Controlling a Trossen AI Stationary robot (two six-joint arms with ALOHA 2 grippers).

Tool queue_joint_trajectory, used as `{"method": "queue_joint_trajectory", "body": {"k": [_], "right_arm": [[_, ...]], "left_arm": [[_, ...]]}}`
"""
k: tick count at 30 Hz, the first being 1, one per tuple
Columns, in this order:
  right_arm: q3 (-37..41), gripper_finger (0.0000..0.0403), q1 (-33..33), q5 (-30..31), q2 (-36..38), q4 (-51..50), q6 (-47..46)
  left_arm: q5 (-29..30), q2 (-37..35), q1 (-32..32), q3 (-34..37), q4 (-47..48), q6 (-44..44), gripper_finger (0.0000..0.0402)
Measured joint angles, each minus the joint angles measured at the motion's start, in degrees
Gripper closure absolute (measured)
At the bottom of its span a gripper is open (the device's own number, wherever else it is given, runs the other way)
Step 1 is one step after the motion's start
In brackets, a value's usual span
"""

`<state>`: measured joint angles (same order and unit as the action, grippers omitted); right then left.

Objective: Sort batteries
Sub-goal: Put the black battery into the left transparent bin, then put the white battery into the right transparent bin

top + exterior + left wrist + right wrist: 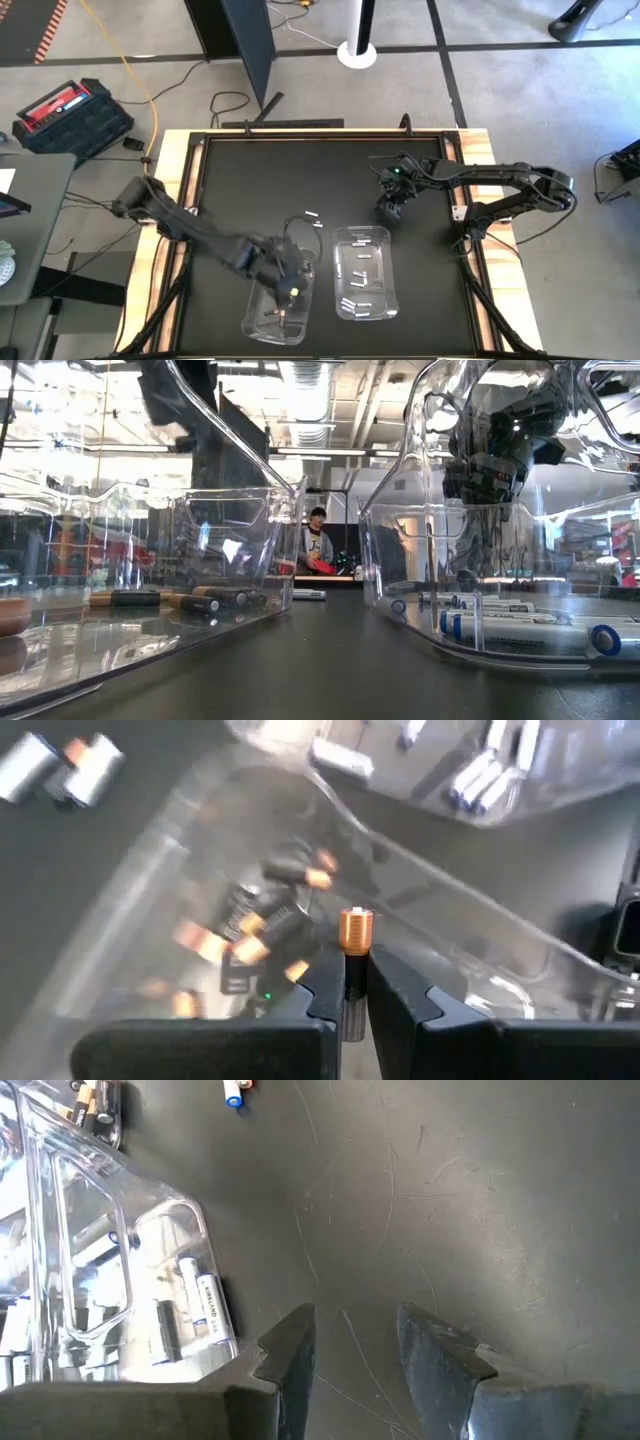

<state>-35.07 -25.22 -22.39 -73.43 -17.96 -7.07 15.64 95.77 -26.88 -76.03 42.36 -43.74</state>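
1. Right now the left gripper (352, 982) hangs over the left-hand clear plastic bin (262, 322), its two dark fingers (322, 985) pinched tight on a dark cylindrical battery with a copper-coloured end (355, 932), which stands up between them.
2. Below it, inside that bin, lie more dark batteries with copper ends (240, 935); the low view shows them lying flat on the bin floor (205, 600).
3. The right-hand clear plastic bin (385, 290) sits just beside the first and holds white batteries with blue ends (520, 628), lying flat in small groups.
4. A few loose batteries (314, 216) lie on the black table top (260, 180) just behind the two bins, between the arms.
5. The right gripper (355, 1342) hovers low over bare table beside the far corner of the right-hand bin; its fingers stand apart with nothing between them.
6. Far behind the table, a person (317, 545) shows in the room.
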Motion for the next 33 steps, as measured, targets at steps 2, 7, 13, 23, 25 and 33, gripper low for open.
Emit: {"method": "queue_joint_trajectory", "body": {"k": [2,7,13,23,25,33], "right_arm": [[0.0,0.0241,0.0,0.0,0.0,0.0,0.0],[0.0,0.0241,0.0,0.0,0.0,-0.6,0.9],[0.0,0.0241,0.0,0.0,0.0,-2.6,3.2],[0.0,0.0241,0.0,0.0,0.0,-3.0,5.3],[0.0,0.0241,0.0,0.0,0.0,-3.0,5.8],[0.0,0.0241,0.0,0.0,0.0,-3.0,6.9]], "left_arm": [[-0.3,3.4,-1.2,-1.4,0.2,-3.7,0.0381],[-0.2,10.5,-3.6,-4.2,0.1,-13.3,0.0381],[-5.3,17.0,-4.6,-4.6,2.4,-23.9,0.0381],[-9.2,19.2,-4.5,-4.7,3.1,-30.3,0.0365],[-9.4,18.9,-4.5,-4.7,3.1,-30.2,0.0353],[-9.7,18.9,-4.3,-4.7,3.1,-31.1,0.0311]]}}
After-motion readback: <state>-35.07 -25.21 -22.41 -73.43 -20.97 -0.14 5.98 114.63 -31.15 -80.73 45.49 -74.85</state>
